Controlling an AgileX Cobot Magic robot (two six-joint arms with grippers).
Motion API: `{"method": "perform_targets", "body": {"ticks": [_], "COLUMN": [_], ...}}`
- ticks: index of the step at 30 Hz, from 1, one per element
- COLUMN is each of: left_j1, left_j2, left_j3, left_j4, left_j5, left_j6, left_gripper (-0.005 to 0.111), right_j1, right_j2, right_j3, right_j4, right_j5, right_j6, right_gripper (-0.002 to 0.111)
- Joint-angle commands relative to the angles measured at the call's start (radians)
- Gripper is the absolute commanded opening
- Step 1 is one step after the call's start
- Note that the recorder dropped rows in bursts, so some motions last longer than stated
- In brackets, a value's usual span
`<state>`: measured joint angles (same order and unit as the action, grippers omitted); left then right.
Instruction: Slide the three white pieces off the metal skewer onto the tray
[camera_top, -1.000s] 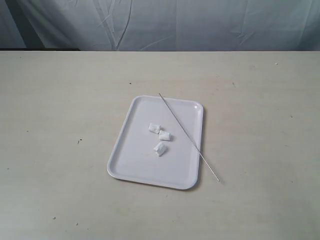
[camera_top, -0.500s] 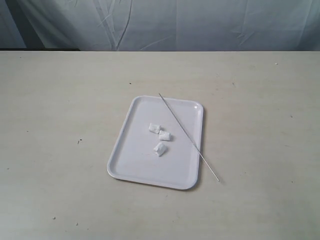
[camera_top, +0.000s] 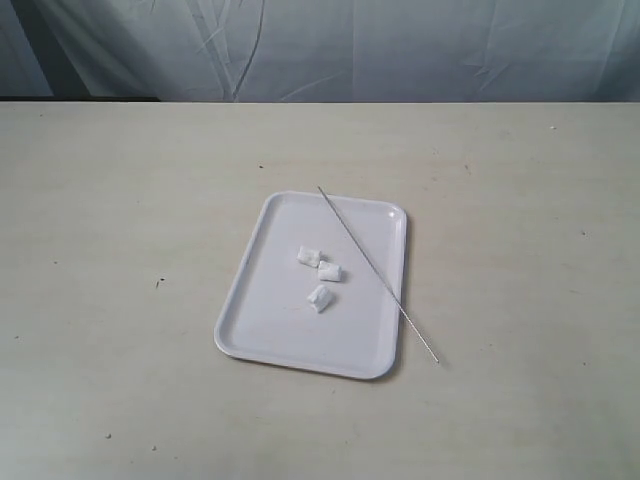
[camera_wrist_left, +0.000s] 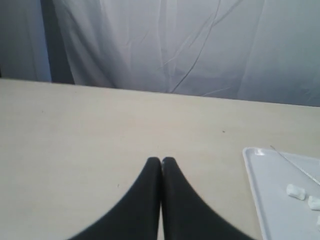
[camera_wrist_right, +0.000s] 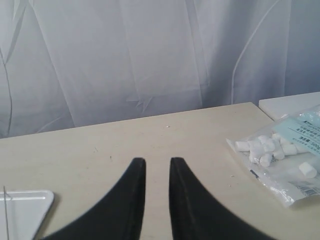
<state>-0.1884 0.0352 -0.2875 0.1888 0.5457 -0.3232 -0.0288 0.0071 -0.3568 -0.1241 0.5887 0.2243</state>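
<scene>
The white tray (camera_top: 260, 335) lies near the middle of the table. Three white pieces rest loose on it: one (camera_top: 309, 256), a second (camera_top: 330, 271) and a third (camera_top: 319, 298). The metal skewer (camera_top: 375, 270) lies bare across the tray's right side, its lower end on the table past the rim. Neither arm shows in the exterior view. My left gripper (camera_wrist_left: 161, 161) is shut and empty above bare table, with the tray (camera_wrist_left: 260, 195) off to one side. My right gripper (camera_wrist_right: 157, 162) is open with nothing between its fingers, the tray's corner (camera_wrist_right: 35, 200) well apart from it.
A clear plastic bag of marshmallows (camera_wrist_right: 280, 150) lies on the table in the right wrist view, beside a white surface (camera_wrist_right: 290, 104) at the table's edge. A white curtain (camera_top: 320, 45) hangs behind the table.
</scene>
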Motion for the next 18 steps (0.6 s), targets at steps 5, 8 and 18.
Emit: {"method": "perform_targets", "body": {"ticks": [5,8,18], "left_j1": [0.295,0.319,0.319], "left_j2": [-0.007,-0.007,-0.02], "left_j3": [0.192,0.26,0.288], "left_j4": [-0.232,-0.265,-0.197], "left_j5": [-0.154,-0.203,-0.241], "left_j6": [0.267,0.307,0.407], "left_gripper": [0.0,0.0,0.0], "right_j1": [-0.006,-0.006,-0.006], "right_j2": [-0.007,-0.007,-0.007], "right_j3": [0.284,0.357,0.357], "right_j4": [0.058,0.167,0.241], "right_j5": [-0.49,-0.578,-0.298], "right_j6": [-0.028,-0.172,-0.232], "right_gripper": [0.017,0.017,0.017]}}
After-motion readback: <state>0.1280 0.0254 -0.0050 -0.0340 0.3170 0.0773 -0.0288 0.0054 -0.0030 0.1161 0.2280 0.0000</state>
